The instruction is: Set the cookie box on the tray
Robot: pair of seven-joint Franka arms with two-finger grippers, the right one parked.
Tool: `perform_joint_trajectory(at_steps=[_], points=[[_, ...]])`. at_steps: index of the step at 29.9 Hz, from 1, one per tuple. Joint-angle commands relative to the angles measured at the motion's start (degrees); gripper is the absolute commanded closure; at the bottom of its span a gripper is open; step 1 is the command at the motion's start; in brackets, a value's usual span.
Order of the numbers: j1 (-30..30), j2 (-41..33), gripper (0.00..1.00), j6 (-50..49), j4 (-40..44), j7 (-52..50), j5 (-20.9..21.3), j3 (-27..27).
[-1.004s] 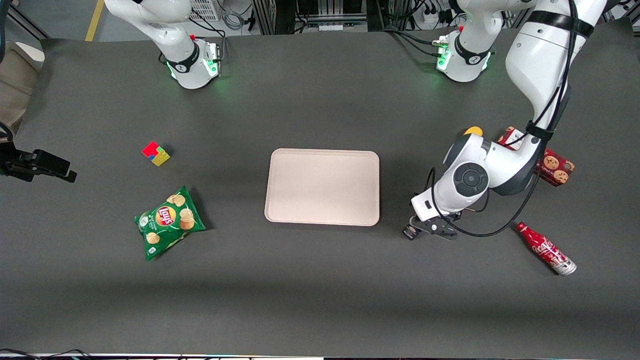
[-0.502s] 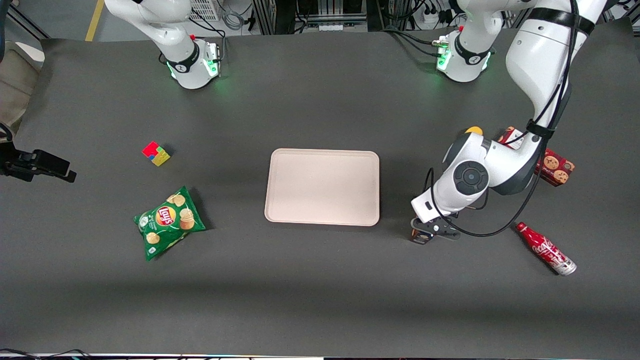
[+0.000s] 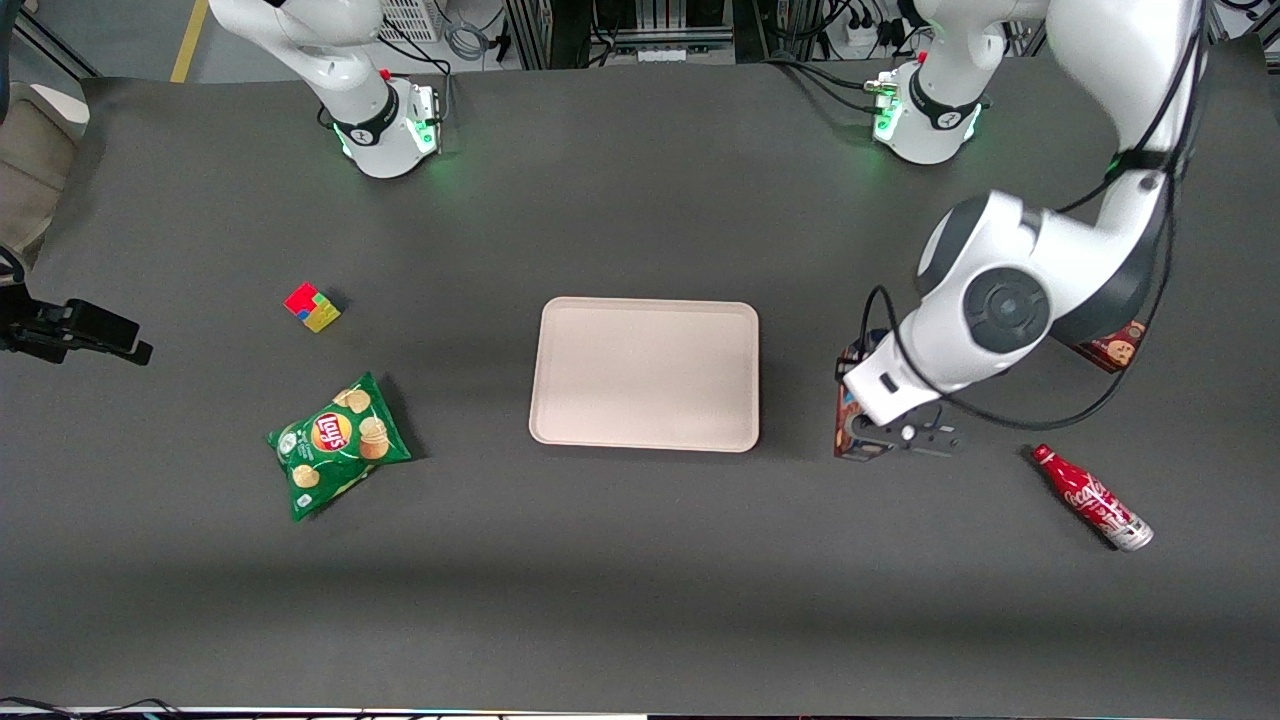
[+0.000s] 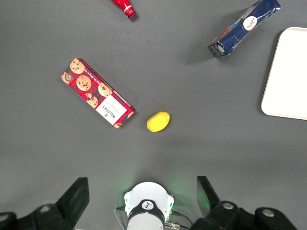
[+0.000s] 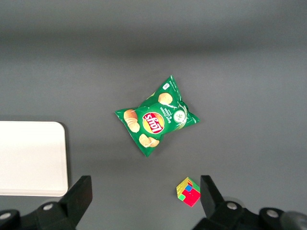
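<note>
The working arm has risen, its hand (image 3: 905,437) lifted higher above the bench, uncovering the cookie box (image 3: 851,410) beside the tray (image 3: 645,372).

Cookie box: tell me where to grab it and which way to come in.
Grip the cookie box across its narrow width near the round logo at mid-length, coming straight down from above. It lies flat on the table beside the tray, apart from it, long and slim, so only the short span likely fits. The end effector hangs open above the table, over the lemon.
</note>
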Motion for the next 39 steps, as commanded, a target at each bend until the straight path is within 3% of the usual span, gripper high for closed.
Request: perform_joint_trajectory(at_steps=[1, 8, 15, 20, 26, 30, 39], points=[[-0.36, -0.08, 1.0, -1.35, 1.24, -10.62, -2.78, -4.21], [-0.53, 0.79, 0.98, 7.33, -2.7, -16.25, -3.31, -9.49], [-0.71, 0.97, 0.98, 26.31, -16.31, -16.61, -1.56, -11.34], [-0.88, 3.77, 0.98, 36.69, -23.62, -16.35, 4.41, -11.52], [-1.24, 9.75, 0.98, 39.95, -24.86, -17.31, 12.76, -11.52], [-1.32, 12.3, 0.98, 42.42, -24.95, -17.66, 14.0, -11.52], [-1.32, 16.96, 0.97, 45.84, -24.6, -19.33, 21.47, -11.17]])
